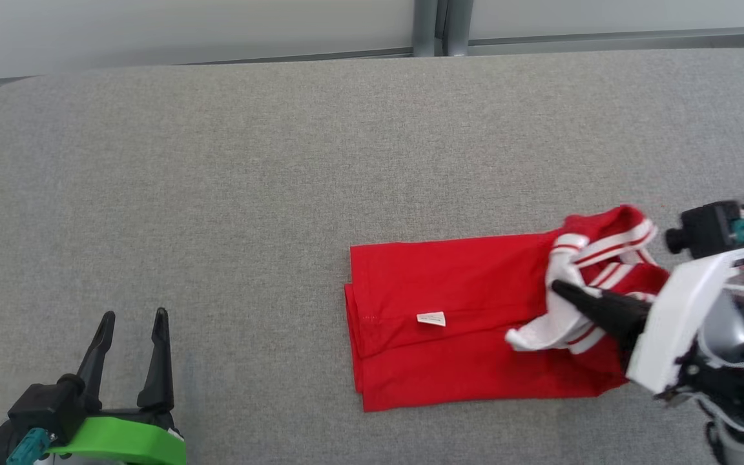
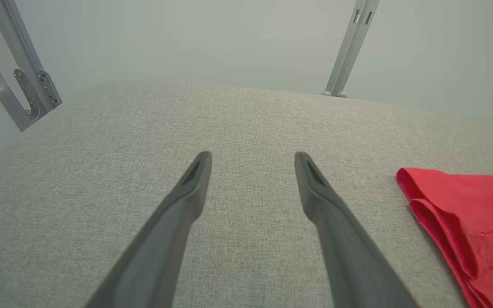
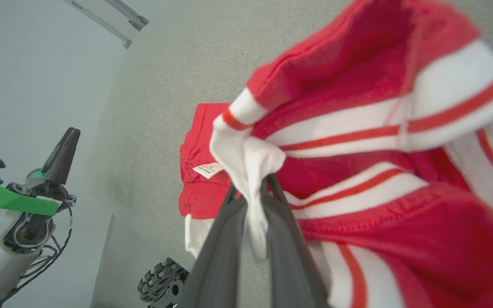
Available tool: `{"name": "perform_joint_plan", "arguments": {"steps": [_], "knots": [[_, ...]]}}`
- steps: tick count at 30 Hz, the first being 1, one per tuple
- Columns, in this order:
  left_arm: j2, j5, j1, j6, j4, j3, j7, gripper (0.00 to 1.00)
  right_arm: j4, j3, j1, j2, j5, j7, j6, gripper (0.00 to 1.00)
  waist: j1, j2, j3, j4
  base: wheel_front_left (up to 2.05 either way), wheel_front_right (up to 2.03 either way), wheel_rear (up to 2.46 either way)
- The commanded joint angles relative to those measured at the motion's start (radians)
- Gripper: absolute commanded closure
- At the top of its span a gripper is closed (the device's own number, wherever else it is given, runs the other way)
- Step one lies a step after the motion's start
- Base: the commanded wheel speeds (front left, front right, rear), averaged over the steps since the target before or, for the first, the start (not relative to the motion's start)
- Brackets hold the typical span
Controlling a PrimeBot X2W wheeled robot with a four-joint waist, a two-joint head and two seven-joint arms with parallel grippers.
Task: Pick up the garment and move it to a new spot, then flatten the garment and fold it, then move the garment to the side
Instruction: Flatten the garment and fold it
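Clearly nearer, the right gripper [image 1: 559,289] is pinched closed on the white striped trim at the 3 o'clock end of the red garment [image 1: 456,310]. In the head view the garment's long axis runs 9 to 3 o'clock across the grey table [image 1: 217,161]. Most of the cloth lies toward 9 o'clock from those fingers. The left gripper [image 1: 134,315] sits with fingers spread, holding nothing, well apart toward 8 o'clock.

The garment [image 1: 456,303] lies on the table [image 1: 217,194], right of the middle and toward the near edge, a label [image 1: 431,319] on its top layer. The right gripper [image 1: 556,285] is at its right end — cloth caught between the fingers — and the left gripper [image 1: 134,313] stands well apart to the left
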State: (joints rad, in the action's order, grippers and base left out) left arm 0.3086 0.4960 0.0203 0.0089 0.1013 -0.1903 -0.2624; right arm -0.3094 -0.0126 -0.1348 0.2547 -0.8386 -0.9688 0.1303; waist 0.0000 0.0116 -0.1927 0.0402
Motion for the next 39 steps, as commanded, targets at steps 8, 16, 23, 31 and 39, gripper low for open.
{"name": "perform_joint_plan", "arguments": {"steps": [8,16,23,31,39], "knots": [[-0.014,-0.02,-0.043,-0.019,0.019,-0.009,-0.003,0.0,0.162,0.281,-0.088,-0.138,0.202,0.109,0.001,1.0,0.0,-0.0116,-0.026,-0.01,0.0,0.0,0.0],[-0.015,-0.028,-0.062,-0.027,0.032,-0.01,-0.003,0.0,0.382,0.421,-0.202,-0.193,0.277,0.242,0.001,1.0,0.0,-0.0116,-0.039,-0.001,0.0,0.0,0.0],[-0.024,-0.03,-0.067,-0.035,0.04,-0.01,-0.003,0.0,0.482,0.482,-0.259,-0.203,0.288,0.312,0.001,1.0,0.0,-0.0116,-0.045,0.008,0.0,0.0,0.0],[-0.03,-0.036,-0.067,-0.041,0.05,-0.002,-0.003,0.0,0.518,0.546,-0.288,-0.205,0.291,0.332,0.001,0.68,0.0,-0.0116,-0.045,0.007,0.0,0.0,0.0],[-0.025,-0.036,-0.058,-0.042,0.055,0.008,-0.003,0.0,0.487,0.609,-0.291,-0.189,0.264,0.311,0.001,0.0,0.0,-0.0116,-0.034,-0.005,0.0,0.0,0.0]]}}
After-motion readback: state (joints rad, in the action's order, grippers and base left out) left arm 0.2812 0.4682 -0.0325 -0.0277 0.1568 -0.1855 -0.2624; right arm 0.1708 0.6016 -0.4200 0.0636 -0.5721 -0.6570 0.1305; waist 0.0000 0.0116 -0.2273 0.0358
